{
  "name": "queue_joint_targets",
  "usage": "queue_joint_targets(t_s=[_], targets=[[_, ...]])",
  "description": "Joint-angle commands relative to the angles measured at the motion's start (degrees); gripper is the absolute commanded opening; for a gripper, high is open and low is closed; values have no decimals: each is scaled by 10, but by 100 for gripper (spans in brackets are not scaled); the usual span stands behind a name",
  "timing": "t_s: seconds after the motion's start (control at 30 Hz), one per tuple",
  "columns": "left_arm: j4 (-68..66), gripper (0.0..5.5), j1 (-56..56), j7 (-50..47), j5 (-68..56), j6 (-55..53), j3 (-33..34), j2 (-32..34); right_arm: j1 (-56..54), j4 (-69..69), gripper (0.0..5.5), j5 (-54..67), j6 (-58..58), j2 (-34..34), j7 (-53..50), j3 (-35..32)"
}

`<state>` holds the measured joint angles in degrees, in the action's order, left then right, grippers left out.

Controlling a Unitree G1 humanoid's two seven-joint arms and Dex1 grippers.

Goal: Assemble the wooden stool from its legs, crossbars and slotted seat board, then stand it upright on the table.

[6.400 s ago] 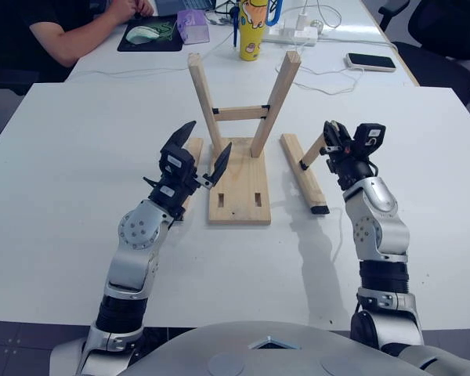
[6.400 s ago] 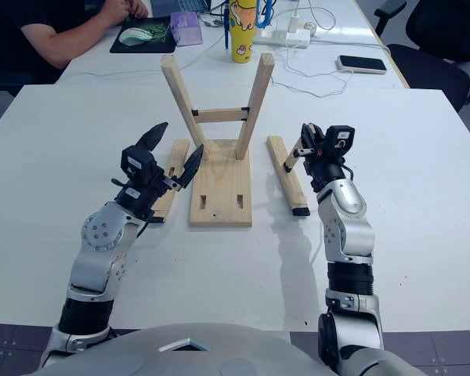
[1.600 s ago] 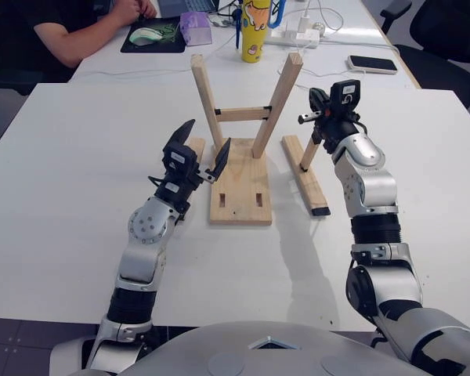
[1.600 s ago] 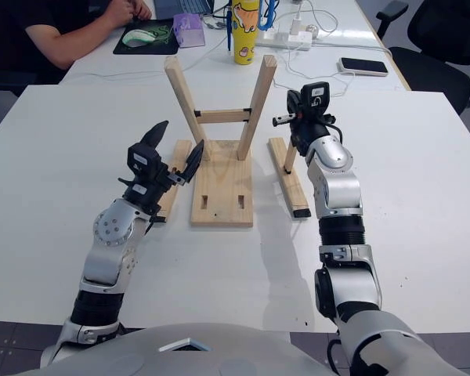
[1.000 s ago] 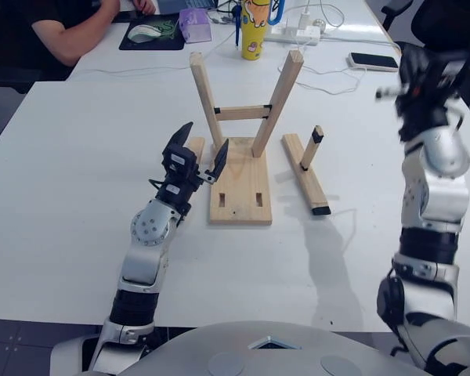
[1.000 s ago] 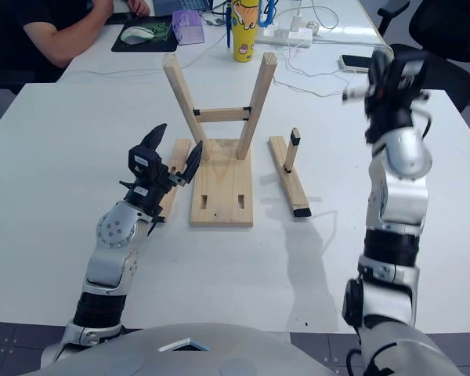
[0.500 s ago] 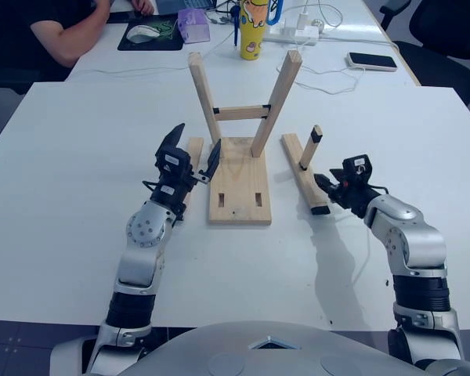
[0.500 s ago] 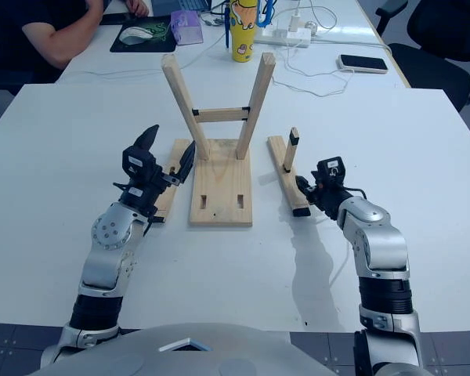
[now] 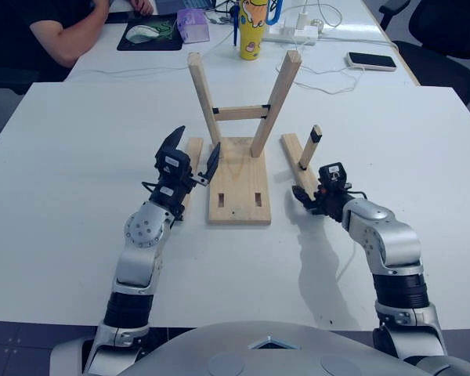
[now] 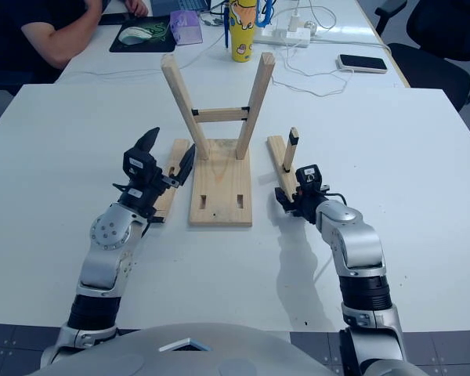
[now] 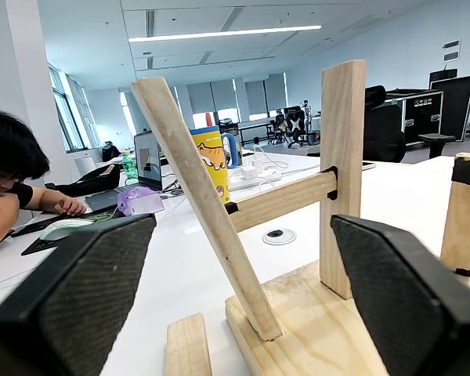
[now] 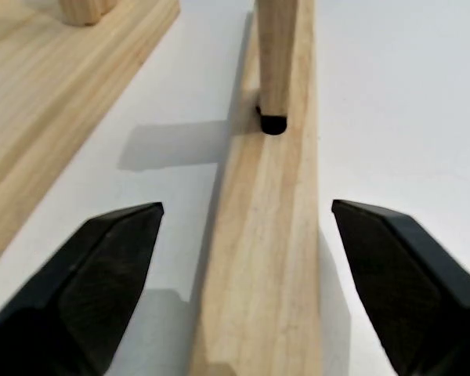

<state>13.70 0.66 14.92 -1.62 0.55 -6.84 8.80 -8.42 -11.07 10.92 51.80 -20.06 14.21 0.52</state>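
The slotted seat board (image 9: 239, 192) lies flat mid-table. Two legs (image 9: 204, 97) stand in its far end, joined by a crossbar (image 9: 241, 113). A loose leg (image 9: 193, 150) lies along the board's left side, and my left gripper (image 9: 189, 160) hovers open just above it; in the left wrist view its fingers (image 11: 70, 305) frame the standing legs (image 11: 343, 172). Right of the board another leg (image 9: 296, 160) lies flat with a short crossbar (image 9: 311, 146) sticking up. My right gripper (image 9: 317, 197) is open astride that leg's near end (image 12: 270, 235).
Beyond the far table edge stand a yellow cup (image 9: 252, 30), a phone (image 9: 370, 61), a power strip (image 9: 298, 33) with cables, and a mouse on a pad (image 9: 145, 33) by a seated person. Bare white tabletop (image 9: 78, 157) lies left, right and in front.
My right arm swung from high at the right down to the table, then slid left onto the near end of the lying leg. The left gripper barely moved.
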Motion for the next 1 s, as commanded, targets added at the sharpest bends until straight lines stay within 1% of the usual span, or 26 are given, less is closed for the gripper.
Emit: queue_joint_targets(t_s=[0.03,0.17,0.2,0.3,0.57,0.6,0.7,0.77,0.83,0.9,1.0], targets=[[-6,415,8,2,5,0,-4,1,-18,27,398,-14,-5,4,-10,-2],[-5,415,6,-2,6,0,-4,0,-34,52,398,-7,2,0,9,-5],[-6,415,7,-4,8,1,-4,0,-37,55,390,-4,6,-3,16,-3],[-11,415,9,-18,23,1,-1,0,-32,55,349,-9,10,-18,35,14],[-42,415,14,-53,45,-8,12,-7,4,39,216,-19,11,-25,45,26],[-46,415,15,-48,38,-9,12,-8,7,38,206,-20,8,-24,42,23],[-50,415,12,-29,19,-16,13,-6,12,42,205,-26,-20,-34,37,4],[-46,415,9,-17,6,-21,14,-4,24,35,205,-14,-35,-61,64,-16],[-39,415,5,0,-13,-28,17,-1,37,20,205,9,-39,-97,113,-35],[-29,415,0,14,-44,-40,29,0,38,6,205,51,-22,-144,184,-63],[-21,415,-3,36,-112,-73,53,-8,22,25,205,111,-11,-231,308,-96]])
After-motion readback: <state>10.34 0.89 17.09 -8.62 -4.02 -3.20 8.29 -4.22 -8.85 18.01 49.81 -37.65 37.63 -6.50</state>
